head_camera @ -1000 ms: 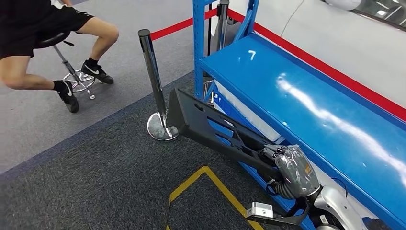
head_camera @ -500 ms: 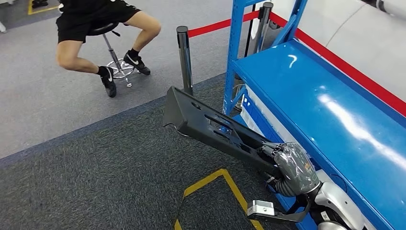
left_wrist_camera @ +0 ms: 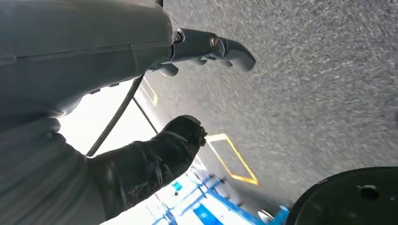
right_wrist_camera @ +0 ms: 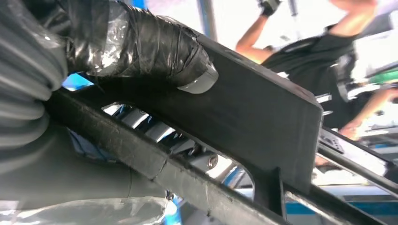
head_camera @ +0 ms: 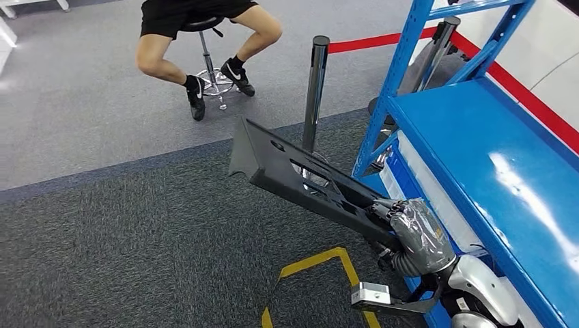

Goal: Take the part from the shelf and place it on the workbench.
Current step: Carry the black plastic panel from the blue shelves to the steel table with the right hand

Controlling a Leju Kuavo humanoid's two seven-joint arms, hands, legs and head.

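A long black slotted part (head_camera: 293,171) juts out up and to the left over the carpet, and my right hand (head_camera: 413,232) grips its near end. Clear film wraps that hand. Close up in the right wrist view, the taped thumb (right_wrist_camera: 141,47) presses on the part's flat black face (right_wrist_camera: 263,112). The blue shelf (head_camera: 478,143) stands to the right of the part, its top board bare and shiny. My left hand (left_wrist_camera: 108,61) hangs above the grey carpet with its fingers (left_wrist_camera: 220,47) and thumb apart, holding nothing.
A chrome stanchion post (head_camera: 315,96) with a red belt (head_camera: 362,43) stands just behind the part's far end. A person (head_camera: 198,27) sits on a stool on the lighter floor beyond. A yellow floor marking (head_camera: 321,263) lies on the dark carpet below the part.
The camera has swung left, so shelf, post and seated person have all shifted right in the picture. My right hand still holds the black part in the same grip.
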